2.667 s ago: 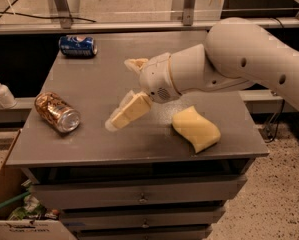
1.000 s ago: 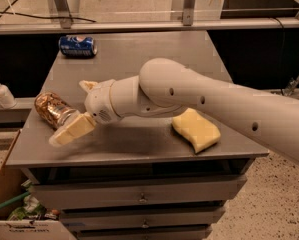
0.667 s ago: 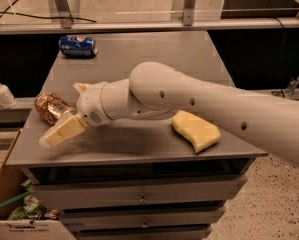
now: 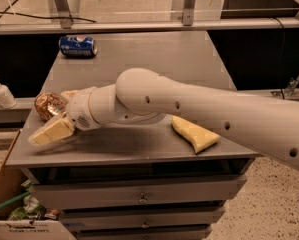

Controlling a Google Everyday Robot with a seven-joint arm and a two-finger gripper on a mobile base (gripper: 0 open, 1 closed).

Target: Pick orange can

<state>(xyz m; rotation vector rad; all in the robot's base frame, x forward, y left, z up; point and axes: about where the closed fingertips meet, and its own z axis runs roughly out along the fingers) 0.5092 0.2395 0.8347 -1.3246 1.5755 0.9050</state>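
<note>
Since 0.7 s ago the arm has pushed a little further left, and the orange can (image 4: pixel 48 105) has not shifted. It lies on its side at the left edge of the grey table (image 4: pixel 154 54). The gripper (image 4: pixel 53 118) is spread wide, its 2 fingers (image 4: pixel 51 131) on either side of the can, 1 nearer and 1 beyond. Whether they press on it cannot be told. The blue can (image 4: pixel 78 46) lies far back, and the yellow sponge (image 4: pixel 195 134) lies to the right.
</note>
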